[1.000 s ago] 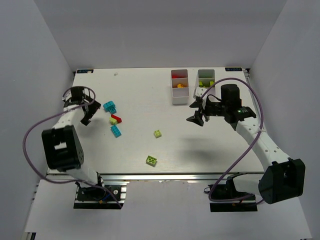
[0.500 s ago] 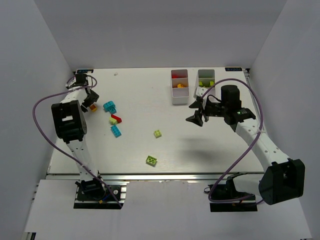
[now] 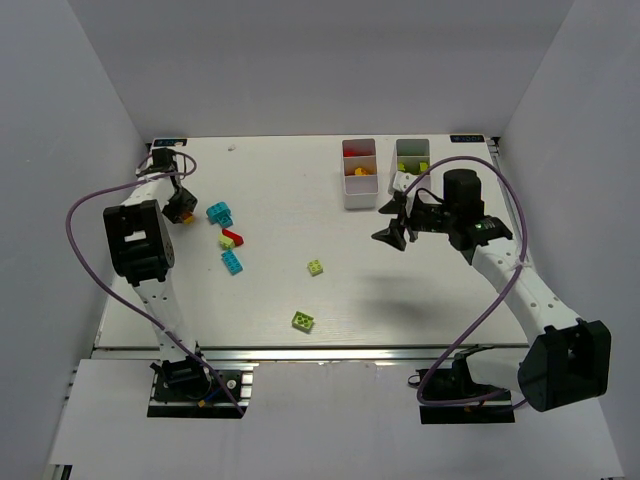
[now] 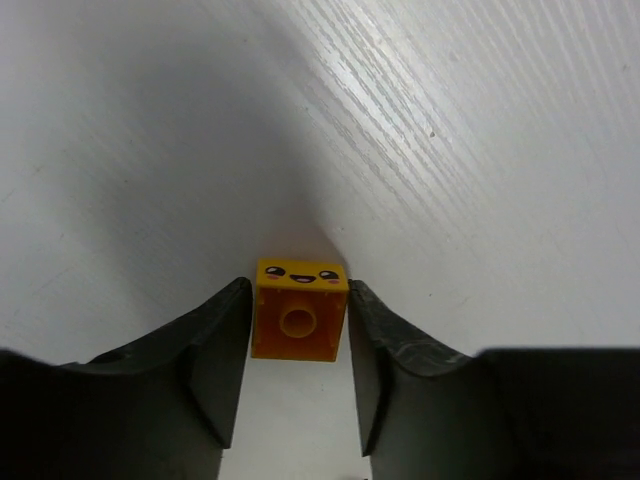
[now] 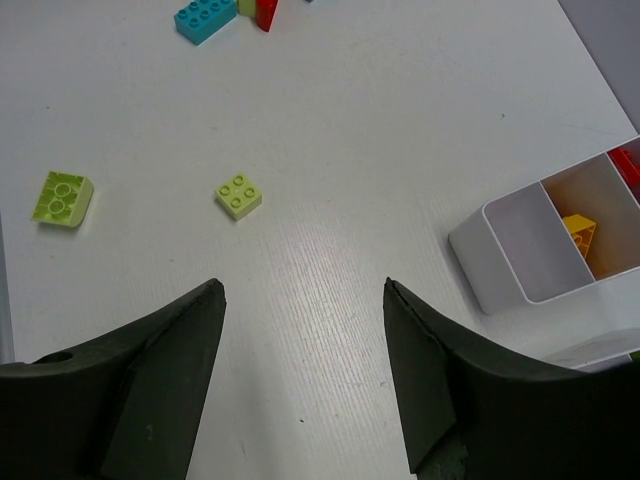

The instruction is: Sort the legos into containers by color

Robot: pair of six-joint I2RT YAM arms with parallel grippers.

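Your left arm is stretched to the far left side of the table (image 3: 290,190), wrist bent down so the left gripper (image 3: 181,208) points at the surface. In the left wrist view its fingers (image 4: 232,345) press on both flanks of an orange brick (image 4: 299,322) with a smiling face printed on it. The brick is clamped and sits on the table.

Your right arm reaches forward on the right, forearm angled inward. The right gripper (image 3: 392,222) hovers above the table just in front of the two bins. Its jaws are spread wide with nothing between them.

Loose legos lie left of centre: a cyan brick (image 3: 220,213), a red brick (image 3: 233,236), a second cyan brick (image 3: 232,262), a pale lime brick (image 3: 316,267) and a green brick (image 3: 302,320).

From overhead, the orange brick is partly covered by the left gripper. The right arm covers the near end of the right bin (image 3: 397,155). The left bin (image 3: 358,204) is cut off by the frame edge in the right wrist view, where its near compartment reads empty and the middle one holds a yellow-orange brick (image 5: 580,232).
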